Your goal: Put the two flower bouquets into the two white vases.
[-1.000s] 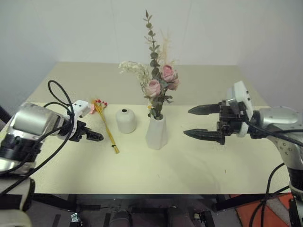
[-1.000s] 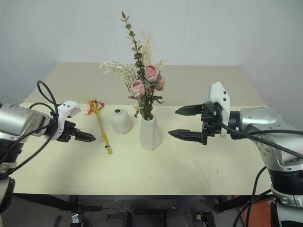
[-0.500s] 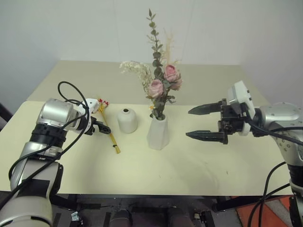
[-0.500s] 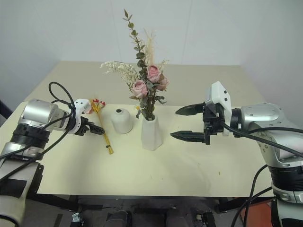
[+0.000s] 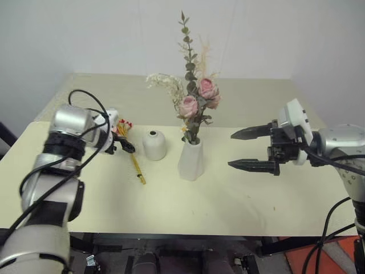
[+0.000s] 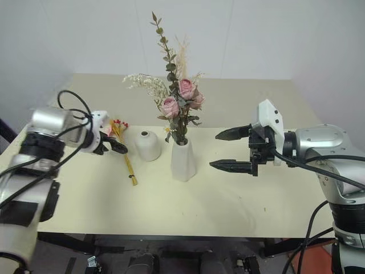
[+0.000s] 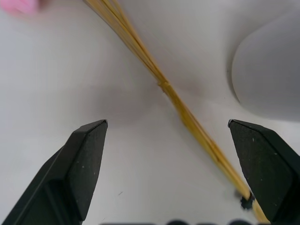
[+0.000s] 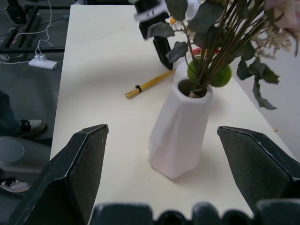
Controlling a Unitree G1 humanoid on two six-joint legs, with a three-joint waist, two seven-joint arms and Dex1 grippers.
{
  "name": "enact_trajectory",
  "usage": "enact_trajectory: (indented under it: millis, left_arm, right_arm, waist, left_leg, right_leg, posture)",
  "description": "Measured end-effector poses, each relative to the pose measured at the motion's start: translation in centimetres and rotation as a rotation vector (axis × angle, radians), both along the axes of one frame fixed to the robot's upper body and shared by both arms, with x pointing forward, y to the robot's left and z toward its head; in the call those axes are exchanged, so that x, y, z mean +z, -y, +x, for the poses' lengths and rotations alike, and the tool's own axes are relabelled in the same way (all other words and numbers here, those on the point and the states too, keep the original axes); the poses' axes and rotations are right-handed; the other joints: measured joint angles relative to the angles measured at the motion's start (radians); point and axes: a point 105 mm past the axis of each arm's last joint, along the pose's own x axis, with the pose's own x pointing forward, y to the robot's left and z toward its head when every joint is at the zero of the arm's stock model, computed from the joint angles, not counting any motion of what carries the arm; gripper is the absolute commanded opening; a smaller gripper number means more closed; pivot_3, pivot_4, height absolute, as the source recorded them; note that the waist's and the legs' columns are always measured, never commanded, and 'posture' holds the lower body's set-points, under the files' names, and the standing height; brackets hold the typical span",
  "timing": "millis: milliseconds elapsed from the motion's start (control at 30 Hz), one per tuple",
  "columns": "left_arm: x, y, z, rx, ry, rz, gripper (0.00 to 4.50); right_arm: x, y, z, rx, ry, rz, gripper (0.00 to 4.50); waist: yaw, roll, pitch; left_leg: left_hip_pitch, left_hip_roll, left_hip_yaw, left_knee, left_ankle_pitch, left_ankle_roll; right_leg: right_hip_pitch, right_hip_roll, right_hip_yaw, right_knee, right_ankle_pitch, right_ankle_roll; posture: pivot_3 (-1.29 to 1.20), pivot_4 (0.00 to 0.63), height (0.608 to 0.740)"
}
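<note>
The bushy bouquet (image 5: 194, 103) of pink roses and green sprigs stands in the tall faceted white vase (image 5: 190, 161) at the table's middle. Left of it sits the short round white vase (image 5: 154, 145), with nothing in it. The slim bouquet (image 5: 132, 155) with yellow-orange stems and small red flowers lies flat on the table, left of the round vase. My left gripper (image 5: 126, 146) is open and points down over those stems (image 7: 173, 96), fingers on either side, not touching. My right gripper (image 5: 246, 149) hangs open to the right of the tall vase (image 8: 180, 128), holding nothing.
The cream table (image 5: 239, 200) ends at a white wall behind. In the right wrist view, a dark floor with cables (image 8: 28, 33) and a person's shoe (image 8: 28, 127) lies past the table's edge.
My left gripper has moved forward and to the right, from the table's left side to over the slim bouquet's stems. The right gripper has kept still.
</note>
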Motion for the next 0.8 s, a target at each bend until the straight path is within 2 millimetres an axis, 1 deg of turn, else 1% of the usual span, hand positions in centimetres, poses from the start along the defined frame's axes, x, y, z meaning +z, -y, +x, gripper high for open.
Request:
enact_trajectory:
  millis: [133,233,467,533,633,667,800]
  left_arm:
    - [-0.2,0.4,1.0,0.031,0.024,0.014,4.5]
    - [-0.4,0.9,1.5,0.032,0.038,0.021,3.91]
    - [-0.7,0.6,1.5,0.038,0.027,0.033,1.76]
    - [-0.7,0.1,1.2,0.049,0.014,0.03,1.11]
    - [-0.8,-1.1,0.8,0.085,0.002,0.023,0.15]
    - [-0.8,-1.4,0.7,0.1,-0.005,0.013,0.07]
    - [-0.8,-3.1,0.0,0.158,-0.008,-0.022,0.07]
  right_arm:
    - [0.1,0.0,0.0,0.0,0.002,0.001,4.44]
    - [0.1,0.0,0.0,0.0,0.002,0.001,4.5]
    - [0.0,0.1,0.0,-0.008,0.002,0.005,4.5]
    - [-0.1,0.3,0.0,-0.016,-0.002,0.01,4.5]
    - [-0.2,0.2,0.0,-0.018,-0.008,0.014,4.5]
    - [-0.2,0.2,0.0,-0.018,-0.008,0.017,4.5]
    - [-0.4,0.0,-0.1,-0.01,-0.018,0.037,4.5]
  waist:
    - [-0.004,0.0,0.0]
    - [-0.003,0.0,0.0]
    - [-0.003,0.0,0.0]
    - [-0.004,0.0,0.0]
    - [-0.009,0.0,0.0]
    - [-0.009,0.0,0.0]
    - [-0.008,0.0,0.0]
  left_leg:
    - [0.0,0.0,0.0,-0.001,0.0,0.0]
    - [0.0,-0.001,0.0,-0.001,0.0,0.0]
    - [0.0,-0.002,0.0,0.0,0.0,-0.001]
    - [0.0,-0.002,0.0,0.0,0.0,-0.001]
    - [0.0,-0.002,0.0,0.0,0.0,-0.001]
    - [0.0,-0.002,0.0,0.0,0.0,-0.001]
    - [0.0,-0.002,-0.001,0.0,0.0,-0.001]
  right_leg:
    - [0.0,0.0,0.0,0.0,0.001,-0.002]
    - [0.0,0.0,0.0,0.0,0.001,-0.002]
    - [0.0,-0.001,0.001,0.0,0.0,0.001]
    - [0.0,-0.001,0.001,0.0,0.0,0.001]
    - [0.0,-0.001,0.001,0.0,0.001,0.001]
    - [0.0,-0.001,0.001,0.0,0.001,0.001]
    - [0.0,-0.001,0.001,0.0,0.001,0.001]
  posture:
    - [0.0,0.15,0.74]
    - [0.0,0.15,0.74]
    - [0.0,0.15,0.74]
    - [0.0,0.15,0.74]
    - [0.0,0.15,0.74]
    - [0.0,0.15,0.74]
    - [0.0,0.15,0.74]
